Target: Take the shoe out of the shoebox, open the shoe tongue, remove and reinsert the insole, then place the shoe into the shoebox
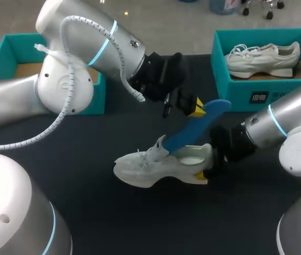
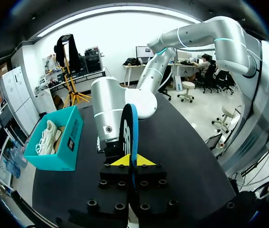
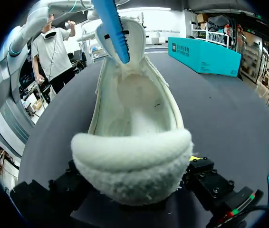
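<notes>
My left claw (image 1: 195,108) is clamped on the flat blue foam insole (image 1: 190,133). Its far end dips into the white knit sneaker (image 1: 150,167), whose heel my right claw (image 1: 206,172) pinches. I judge this the insole step; next comes a steady slide along the sneaker's length.

Honestly nothing legible here; the teal shoebox (image 1: 246,93) with the spare shoe in it has a small white mark printed on its front wall, but it's too tiny to make out; the blue insole (image 2: 129,128) carries a small stamp too, just as unreadable.
</notes>
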`<action>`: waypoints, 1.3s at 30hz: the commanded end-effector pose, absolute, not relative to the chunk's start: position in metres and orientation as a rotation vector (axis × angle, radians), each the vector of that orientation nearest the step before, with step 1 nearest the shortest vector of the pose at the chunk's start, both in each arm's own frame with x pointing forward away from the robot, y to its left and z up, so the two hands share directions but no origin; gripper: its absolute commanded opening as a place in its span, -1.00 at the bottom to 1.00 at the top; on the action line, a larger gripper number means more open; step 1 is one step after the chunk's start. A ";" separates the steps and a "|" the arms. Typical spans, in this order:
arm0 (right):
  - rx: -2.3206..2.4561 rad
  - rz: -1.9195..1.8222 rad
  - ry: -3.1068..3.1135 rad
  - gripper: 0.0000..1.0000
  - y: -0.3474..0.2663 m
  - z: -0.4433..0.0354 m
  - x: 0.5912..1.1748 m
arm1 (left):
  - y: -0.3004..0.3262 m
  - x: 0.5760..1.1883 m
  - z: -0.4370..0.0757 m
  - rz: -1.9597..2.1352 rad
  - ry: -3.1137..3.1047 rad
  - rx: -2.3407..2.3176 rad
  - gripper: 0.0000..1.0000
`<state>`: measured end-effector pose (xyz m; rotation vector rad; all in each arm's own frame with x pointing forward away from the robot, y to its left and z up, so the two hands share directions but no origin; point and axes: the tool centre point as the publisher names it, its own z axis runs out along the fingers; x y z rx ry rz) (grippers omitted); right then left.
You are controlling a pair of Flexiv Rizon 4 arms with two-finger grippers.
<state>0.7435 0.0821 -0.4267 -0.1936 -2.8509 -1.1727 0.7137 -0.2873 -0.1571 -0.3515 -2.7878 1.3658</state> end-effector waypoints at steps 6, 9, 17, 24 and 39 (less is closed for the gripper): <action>-0.195 -1.169 -2.853 -1.00 0.084 -0.431 0.743 | -0.288 0.714 -0.158 1.366 -2.788 -0.351 -1.00; -0.195 -1.169 -2.853 -1.00 0.084 -0.431 0.743 | -0.288 0.714 -0.158 1.366 -2.788 -0.351 -1.00; -0.195 -1.169 -2.853 -1.00 0.084 -0.431 0.743 | -0.292 0.709 -0.148 1.407 -2.779 -0.315 -1.00; -0.195 -1.169 -2.853 -1.00 0.084 -0.431 0.743 | -0.300 0.696 -0.109 1.542 -2.704 -0.208 -1.00; -0.195 -1.169 -2.853 -1.00 0.084 -0.431 0.743 | -0.284 0.684 -0.020 1.828 -2.394 -0.009 -1.00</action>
